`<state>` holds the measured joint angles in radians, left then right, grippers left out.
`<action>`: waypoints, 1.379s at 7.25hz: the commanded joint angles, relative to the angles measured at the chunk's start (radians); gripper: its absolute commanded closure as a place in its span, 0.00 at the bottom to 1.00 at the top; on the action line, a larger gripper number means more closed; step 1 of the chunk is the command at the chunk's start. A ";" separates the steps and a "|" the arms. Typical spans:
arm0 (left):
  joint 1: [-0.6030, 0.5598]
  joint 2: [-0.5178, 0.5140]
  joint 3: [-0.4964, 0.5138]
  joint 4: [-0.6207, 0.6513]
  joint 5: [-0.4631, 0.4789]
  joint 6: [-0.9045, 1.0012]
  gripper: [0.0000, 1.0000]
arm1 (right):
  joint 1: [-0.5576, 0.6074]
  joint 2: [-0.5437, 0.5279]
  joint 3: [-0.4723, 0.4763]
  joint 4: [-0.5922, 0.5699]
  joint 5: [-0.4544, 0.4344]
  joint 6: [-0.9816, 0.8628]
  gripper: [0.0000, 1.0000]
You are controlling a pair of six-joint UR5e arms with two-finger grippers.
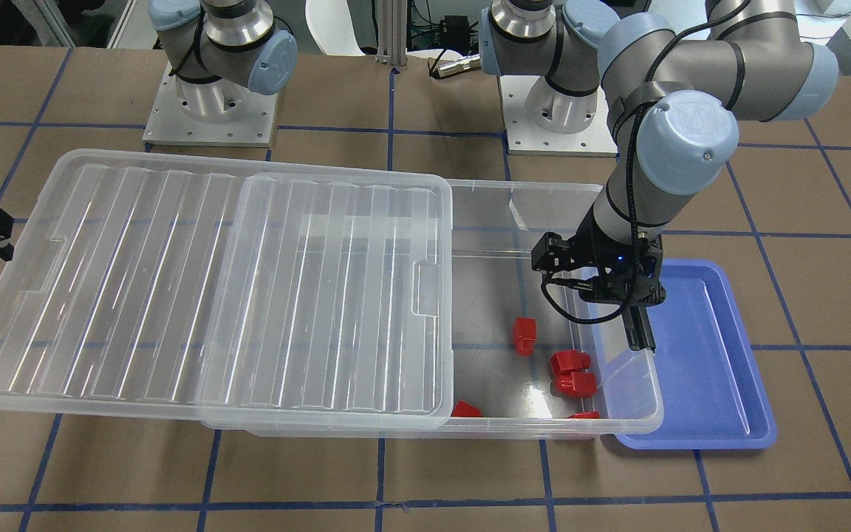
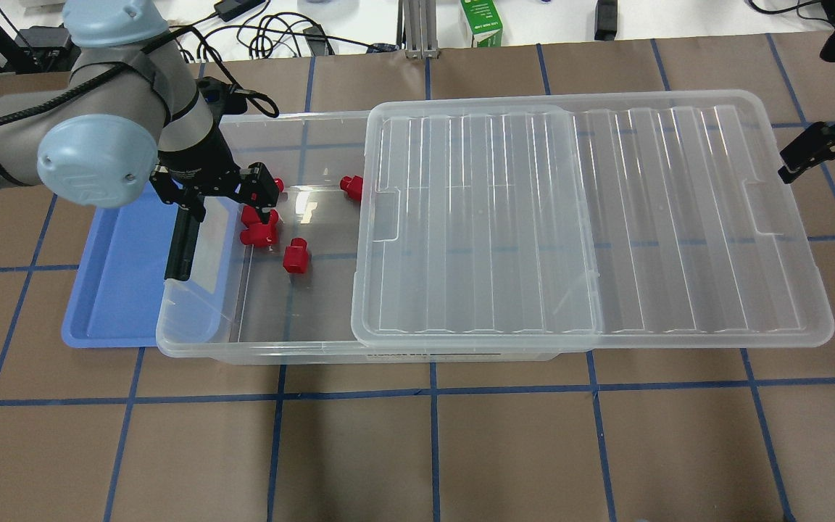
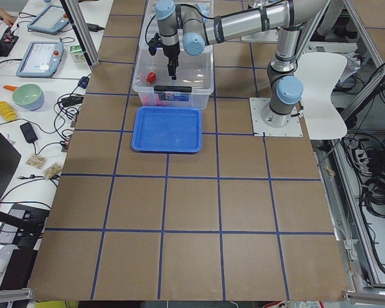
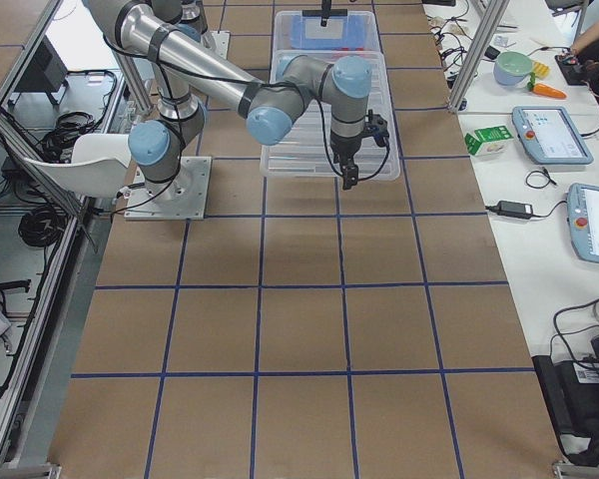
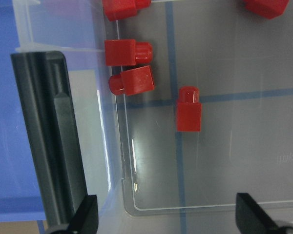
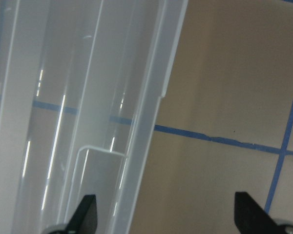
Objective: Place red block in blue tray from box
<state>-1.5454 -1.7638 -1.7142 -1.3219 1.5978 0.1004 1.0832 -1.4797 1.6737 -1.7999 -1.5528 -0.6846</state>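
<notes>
The left gripper [image 5: 167, 218] hung spread wide and held nothing. One fingertip [image 5: 85, 219] was over the short end wall of the box [image 2: 258, 351], and the other was over its clear floor. The black bar latch [image 5: 44, 136] ran along that end wall, just beside the nearer fingertip.

The red block [image 5: 189, 109] lay on the floor of the box in the uncovered end, touched by neither finger. It lay flat, with its narrower stub pointing away from the robot's side. It sat apart from the other red pieces:
- The joined red pair [image 5: 131, 67] sat closer to the end wall.
- A red wedge [image 2: 351, 186] lay at the edge of the lid.
- Another red piece [image 2: 276, 185] lay near the far long wall.

The ribbed clear lid [image 2: 591, 217] rested on the box but was slid toward the robot's right, overhanging that end. The end nearest the blue tray [image 2: 120, 290] was therefore open. The tray lay flat on the brown table [image 2: 432, 449], just beside the box's short end. Seen from overhead, the box's flared rim overlapped the tray's near edge.

The right gripper [image 6: 167, 214] was also parted and empty. It hovered at the lid's overhanging short edge — one fingertip above the clear plastic, the other above bare table.
</notes>
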 commanded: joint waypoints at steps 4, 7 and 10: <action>-0.039 -0.101 -0.002 0.058 -0.015 -0.038 0.15 | 0.014 -0.235 -0.081 0.333 -0.033 0.121 0.00; -0.039 -0.140 -0.040 0.099 -0.047 -0.039 0.15 | 0.254 -0.182 -0.089 0.276 -0.042 0.436 0.00; -0.044 -0.170 -0.117 0.199 -0.047 -0.039 0.15 | 0.475 -0.090 -0.095 0.150 -0.050 0.703 0.00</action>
<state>-1.5860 -1.9200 -1.8064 -1.1528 1.5514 0.0624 1.4862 -1.6052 1.5820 -1.6030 -1.6002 -0.0693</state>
